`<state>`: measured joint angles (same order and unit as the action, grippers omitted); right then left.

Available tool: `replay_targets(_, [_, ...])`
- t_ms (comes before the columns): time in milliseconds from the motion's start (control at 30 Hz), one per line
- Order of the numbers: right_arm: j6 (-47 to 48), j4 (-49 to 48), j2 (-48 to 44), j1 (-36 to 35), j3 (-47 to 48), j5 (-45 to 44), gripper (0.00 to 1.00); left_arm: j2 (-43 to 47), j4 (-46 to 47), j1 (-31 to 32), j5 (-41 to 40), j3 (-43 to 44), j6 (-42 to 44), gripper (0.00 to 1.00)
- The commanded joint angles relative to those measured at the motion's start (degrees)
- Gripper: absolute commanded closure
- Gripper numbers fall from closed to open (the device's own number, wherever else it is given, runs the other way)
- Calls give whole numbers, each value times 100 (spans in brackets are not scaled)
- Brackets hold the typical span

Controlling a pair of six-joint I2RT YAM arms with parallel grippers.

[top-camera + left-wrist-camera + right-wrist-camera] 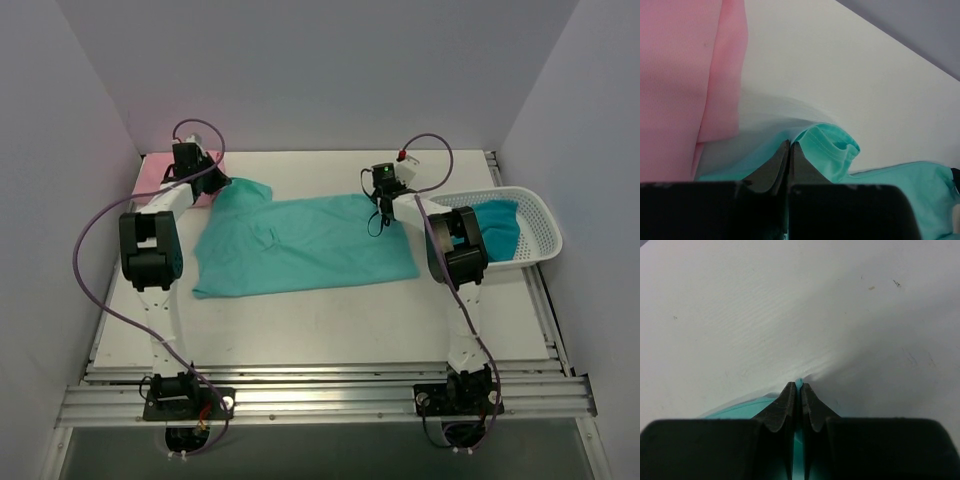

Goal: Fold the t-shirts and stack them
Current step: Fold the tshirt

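Pinching mint tee (pixel 300 245): right gripper (pixel 799 386) clamped on corner nearest basket (pixel 540 238), left gripper (pixel 789 145) on corner farthest. Cloth looks light, limp; grip hems.

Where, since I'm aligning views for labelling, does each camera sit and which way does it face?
Top external: above, behind the bases, looking down on the table; both arms show.
Left wrist: on the left arm, facing the pink t-shirt past the left gripper.
Right wrist: on the right arm, facing bare table past the right gripper.
Shared: all three show the mint-green t-shirt.
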<state>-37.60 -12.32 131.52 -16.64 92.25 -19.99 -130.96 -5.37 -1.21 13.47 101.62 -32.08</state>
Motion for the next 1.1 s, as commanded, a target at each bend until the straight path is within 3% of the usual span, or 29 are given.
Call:
replay_targets(0, [16, 168, -741, -58, -303, -23, 100, 711, 422, -11, 94, -300, 123, 98])
replay_targets(600, [-168, 80, -2419, -348, -1876, -277, 100, 2688, 783, 243, -46, -2488, 316, 98])
replay_targets(1067, [-546, 309, -3475, -577, -3221, -761, 100, 4358, 300, 543, -679, -4123, 650, 98])
